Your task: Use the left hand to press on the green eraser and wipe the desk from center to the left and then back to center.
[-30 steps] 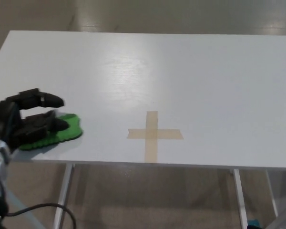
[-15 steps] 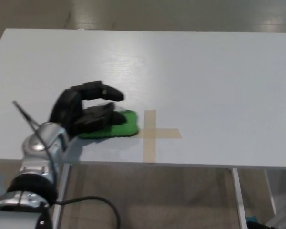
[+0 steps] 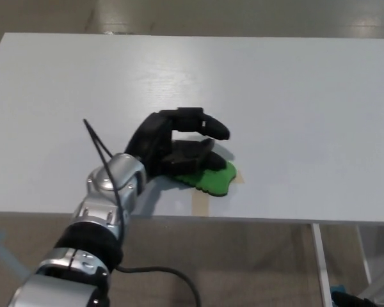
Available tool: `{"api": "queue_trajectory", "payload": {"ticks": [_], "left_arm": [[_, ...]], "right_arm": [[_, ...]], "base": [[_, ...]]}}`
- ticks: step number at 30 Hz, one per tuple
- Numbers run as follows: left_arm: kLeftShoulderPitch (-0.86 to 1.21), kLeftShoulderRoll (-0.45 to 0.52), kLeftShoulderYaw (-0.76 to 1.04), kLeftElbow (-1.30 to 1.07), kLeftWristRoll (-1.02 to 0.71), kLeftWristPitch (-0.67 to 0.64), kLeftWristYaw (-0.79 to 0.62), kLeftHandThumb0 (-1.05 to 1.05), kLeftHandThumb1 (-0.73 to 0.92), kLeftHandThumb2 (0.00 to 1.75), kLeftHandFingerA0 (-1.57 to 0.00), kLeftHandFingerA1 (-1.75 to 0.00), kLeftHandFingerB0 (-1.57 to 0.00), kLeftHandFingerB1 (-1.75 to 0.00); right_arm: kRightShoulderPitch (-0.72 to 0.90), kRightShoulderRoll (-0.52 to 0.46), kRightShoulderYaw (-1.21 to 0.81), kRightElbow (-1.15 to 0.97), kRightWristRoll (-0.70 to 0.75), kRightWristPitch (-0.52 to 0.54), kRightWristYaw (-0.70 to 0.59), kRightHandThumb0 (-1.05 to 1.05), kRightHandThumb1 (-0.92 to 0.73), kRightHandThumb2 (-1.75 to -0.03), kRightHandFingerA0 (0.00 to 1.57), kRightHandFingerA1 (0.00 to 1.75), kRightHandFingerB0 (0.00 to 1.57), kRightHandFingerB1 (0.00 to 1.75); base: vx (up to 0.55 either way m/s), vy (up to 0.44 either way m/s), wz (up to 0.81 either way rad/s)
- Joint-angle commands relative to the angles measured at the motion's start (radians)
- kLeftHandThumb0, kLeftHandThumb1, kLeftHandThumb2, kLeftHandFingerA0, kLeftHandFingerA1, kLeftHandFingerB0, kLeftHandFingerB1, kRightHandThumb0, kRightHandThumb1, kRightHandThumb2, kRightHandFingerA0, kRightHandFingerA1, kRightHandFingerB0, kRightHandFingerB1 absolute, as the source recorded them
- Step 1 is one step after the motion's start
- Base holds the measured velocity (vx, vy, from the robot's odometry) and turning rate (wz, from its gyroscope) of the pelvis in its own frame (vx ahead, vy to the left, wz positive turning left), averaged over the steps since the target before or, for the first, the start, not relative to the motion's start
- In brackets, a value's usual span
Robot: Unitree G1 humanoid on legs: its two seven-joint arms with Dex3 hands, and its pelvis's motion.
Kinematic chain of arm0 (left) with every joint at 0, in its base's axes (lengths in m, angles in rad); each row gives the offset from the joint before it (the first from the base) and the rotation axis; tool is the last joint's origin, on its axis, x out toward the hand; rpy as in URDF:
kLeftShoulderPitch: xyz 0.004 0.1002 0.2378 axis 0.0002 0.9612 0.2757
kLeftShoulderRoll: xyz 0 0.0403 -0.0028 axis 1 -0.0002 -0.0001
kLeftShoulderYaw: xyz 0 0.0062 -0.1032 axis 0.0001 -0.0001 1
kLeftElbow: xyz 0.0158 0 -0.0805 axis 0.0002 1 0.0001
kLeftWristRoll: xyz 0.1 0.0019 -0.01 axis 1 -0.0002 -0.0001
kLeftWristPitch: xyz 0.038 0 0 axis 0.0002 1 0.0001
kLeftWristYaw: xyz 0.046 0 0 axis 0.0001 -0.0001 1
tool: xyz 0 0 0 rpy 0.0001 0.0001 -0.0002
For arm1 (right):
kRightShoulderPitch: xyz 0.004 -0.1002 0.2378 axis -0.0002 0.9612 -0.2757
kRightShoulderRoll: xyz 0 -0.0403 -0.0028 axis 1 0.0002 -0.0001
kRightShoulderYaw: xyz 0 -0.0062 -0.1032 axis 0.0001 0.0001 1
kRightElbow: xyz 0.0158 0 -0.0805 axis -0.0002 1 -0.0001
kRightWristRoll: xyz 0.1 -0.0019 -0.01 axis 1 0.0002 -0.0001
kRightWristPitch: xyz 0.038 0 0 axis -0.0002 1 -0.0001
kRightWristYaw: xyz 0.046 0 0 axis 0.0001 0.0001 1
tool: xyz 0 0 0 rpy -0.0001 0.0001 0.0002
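The green eraser (image 3: 215, 180) lies flat on the white desk (image 3: 294, 96) near its front edge, at the middle, covering most of a tan tape cross. My left hand (image 3: 177, 148) rests on the eraser's left part, two fingers pressing down on it and the thumb held above, free. The silver forearm (image 3: 109, 192) comes in from the lower left. Only the eraser's right and front edge shows past the fingers. Only a fingertip of my right hand shows, at the lower right corner.
A small piece of the tape cross (image 3: 198, 203) shows below the eraser at the desk's front edge. A black cable (image 3: 97, 142) runs along the forearm. Desk legs (image 3: 319, 262) and floor lie below the front edge.
My left hand has slid the eraser to the right, from the desk's left side to the centre, onto the tape cross. The camera view has also shifted slightly.
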Motion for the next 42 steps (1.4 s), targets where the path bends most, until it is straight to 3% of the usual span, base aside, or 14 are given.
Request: {"api": "queue_trajectory", "payload": {"ticks": [1, 8, 9, 10, 11, 13, 14, 15, 16, 17, 24, 34, 39, 42], "left_arm": [[-0.001, -0.037, -0.023, -0.011, 0.04, 0.048, 0.024, -0.15, 0.79, 0.72, -1.01, -0.67, -0.93, -0.94], [0.013, -0.068, -0.046, -0.022, 0.059, 0.024, 0.009, -0.16, 0.82, 0.69, -1.02, -0.66, -0.94, -0.85], [0.009, -0.063, -0.045, -0.028, 0.055, 0.027, -0.002, -0.17, 0.83, 0.67, -1.03, -0.61, -0.99, -0.55], [0.009, -0.063, -0.045, -0.028, 0.055, 0.027, -0.002, -0.17, 0.83, 0.67, -1.03, -0.61, -0.99, -0.55], [0.0, -0.051, -0.04, -0.043, 0.046, 0.038, -0.02, -0.22, 0.81, 0.64, -0.95, -0.54, -0.82, -0.47], [-0.003, -0.046, -0.038, -0.051, 0.043, 0.045, -0.026, -0.22, 0.81, 0.64, -0.95, -0.54, -0.82, -0.47], [-0.011, -0.035, -0.032, -0.074, 0.037, 0.067, -0.035, -0.37, 0.7, 0.61, -0.6, -0.4, -0.5, -0.36], [-0.017, -0.028, -0.024, -0.097, 0.023, 0.084, -0.053, -0.55, 0.47, 0.7, -0.11, -0.38, -0.2, -0.38], [-0.017, -0.028, -0.024, -0.097, 0.023, 0.084, -0.053, -0.55, 0.47, 0.7, -0.11, -0.38, -0.2, -0.38], [-0.026, -0.017, -0.005, -0.148, -0.012, 0.125, -0.098, -0.6, 0.39, 0.74, 0.0, -0.12, -0.1, -0.33], [-0.047, 0.088, 0.015, -0.49, -0.122, 0.329, -0.308, -0.73, 0.43, 0.82, 0.0, 0.0, -0.01, -0.27], [0.044, 0.234, 0.032, -0.917, -0.271, 0.527, -0.432, -0.73, 0.41, 0.83, 0.0, 0.0, 0.0, -0.24], [0.275, 0.34, 0.059, -1.188, -0.356, 0.517, -0.515, -0.75, 0.42, 0.85, -0.01, -0.08, 0.0, -0.23], [0.315, 0.354, 0.064, -1.221, -0.37, 0.514, -0.529, -0.75, 0.42, 0.85, -0.01, -0.08, 0.0, -0.23]], "right_arm": [[-0.003, 0.001, -0.007, -0.001, 0.015, 0.02, 0.005, -0.22, -0.67, -0.59, 0.7, 0.52, 0.7, 0.52], [-0.004, 0.0, -0.006, -0.001, 0.011, 0.018, 0.004, -0.22, -0.67, -0.59, 0.71, 0.53, 0.7, 0.52], [-0.005, 0.0, -0.006, 0.0, 0.011, 0.019, 0.004, -0.22, -0.67, -0.59, 0.71, 0.53, 0.7, 0.52], [-0.005, 0.0, -0.006, 0.0, 0.011, 0.019, 0.004, -0.22, -0.67, -0.59, 0.71, 0.53, 0.7, 0.52], [-0.006, -0.001, -0.006, 0.002, 0.012, 0.02, 0.005, -0.22, -0.67, -0.59, 0.71, 0.53, 0.7, 0.52], [-0.006, -0.001, -0.006, 0.003, 0.011, 0.02, 0.005, -0.22, -0.67, -0.59, 0.71, 0.53, 0.7, 0.52], [-0.004, 0.0, -0.006, 0.002, 0.012, 0.018, 0.008, -0.22, -0.67, -0.59, 0.71, 0.53, 0.7, 0.52], [-0.003, 0.001, -0.006, 0.001, 0.012, 0.017, 0.008, -0.22, -0.67, -0.59, 0.71, 0.53, 0.7, 0.52], [-0.003, 0.001, -0.006, 0.001, 0.012, 0.017, 0.008, -0.22, -0.67, -0.59, 0.71, 0.53, 0.7, 0.52], [0.0, 0.002, -0.004, 0.0, 0.01, 0.014, 0.006, -0.22, -0.67, -0.59, 0.71, 0.52, 0.7, 0.52], [-0.001, -0.007, -0.002, 0.005, 0.008, 0.024, 0.009, -0.22, -0.67, -0.59, 0.71, 0.52, 0.71, 0.52], [0.002, -0.004, 0.002, 0.005, 0.001, 0.033, -0.003, -0.24, -0.67, -0.59, 0.72, 0.52, 0.7, 0.51], [0.037, -0.01, 0.006, 0.012, -0.005, 0.004, 0.011, -0.26, -0.67, -0.6, 0.69, 0.51, 0.68, 0.5], [0.038, -0.01, 0.005, 0.015, -0.003, 0.005, 0.014, -0.26, -0.67, -0.6, 0.69, 0.51, 0.68, 0.5]], "base": [[0.0, 0.0, 0.0], [0.0, 0.0, 0.0], [0.0, 0.0, 0.0], [0.0, 0.0, 0.0], [0.0, 0.0, 0.0], [0.0, 0.0, 0.0], [0.0, 0.0, 0.0], [0.0, 0.0, 0.0], [0.0, 0.0, 0.0], [0.0, 0.0, 0.0], [0.0, 0.0, 0.0], [0.0, 0.0, 0.0], [0.0, 0.0, 0.0], [0.0, 0.0, 0.0]]}}
